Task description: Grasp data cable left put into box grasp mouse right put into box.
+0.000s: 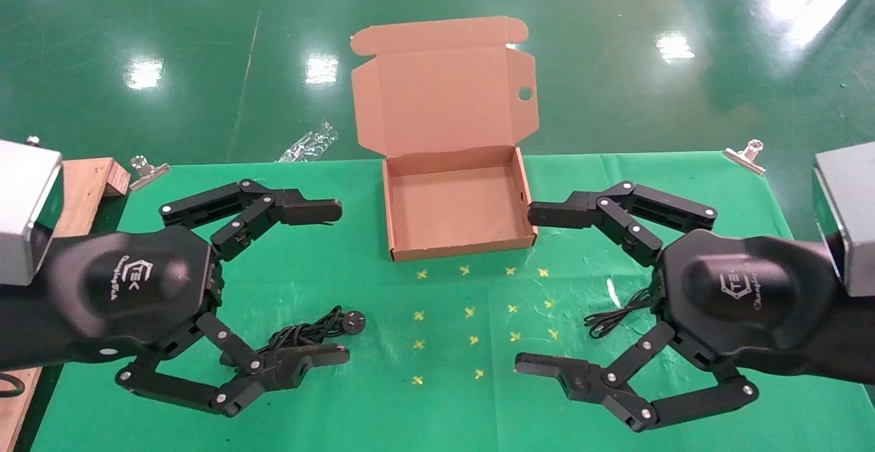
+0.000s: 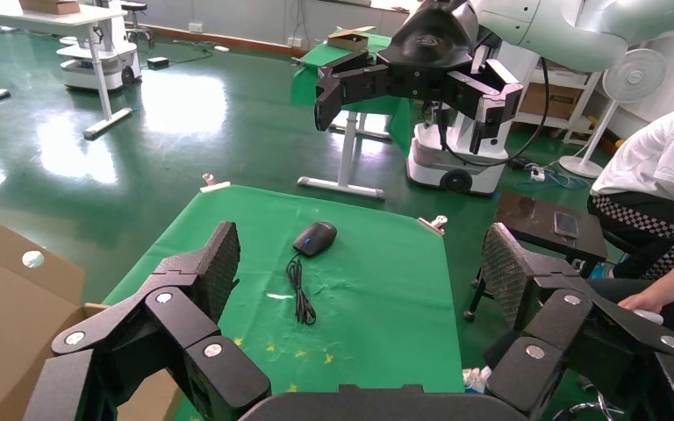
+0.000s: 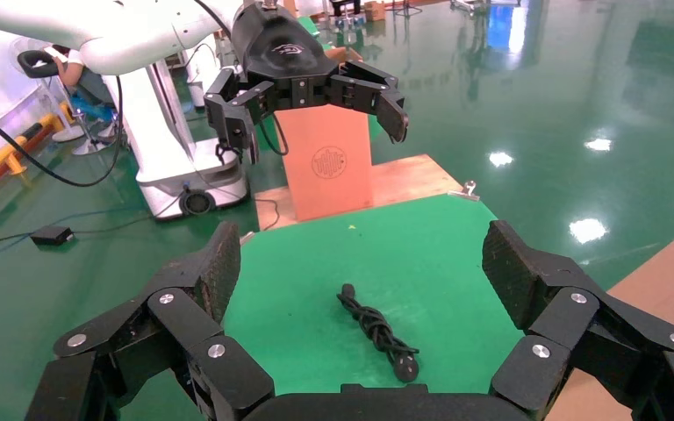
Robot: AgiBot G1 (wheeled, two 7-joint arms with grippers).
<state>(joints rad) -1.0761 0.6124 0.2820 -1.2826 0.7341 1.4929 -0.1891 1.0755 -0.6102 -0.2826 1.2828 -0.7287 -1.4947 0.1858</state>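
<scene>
The open brown box (image 1: 459, 250) stands at the far middle of the green table, lid (image 1: 444, 89) raised. The coiled black data cable (image 1: 311, 331) lies near the front left, its round plug toward the centre; the right wrist view shows the whole data cable (image 3: 373, 329). My left gripper (image 1: 342, 281) hovers open over it, the lower finger covering part of the coil. My right gripper (image 1: 525, 288) hovers open at the right. It hides the mouse in the head view, where only its thin cord (image 1: 615, 315) shows. The mouse (image 2: 315, 238) lies on the cloth in the left wrist view.
Yellow cross marks (image 1: 478, 315) dot the cloth before the box. Binder clips (image 1: 147, 168) (image 1: 745, 154) hold the cloth's far corners. A wooden board (image 1: 82, 185) borders the table's left side. A plastic wrapper (image 1: 307, 143) lies on the floor. A seated person (image 2: 658, 175) is beyond the table's right side.
</scene>
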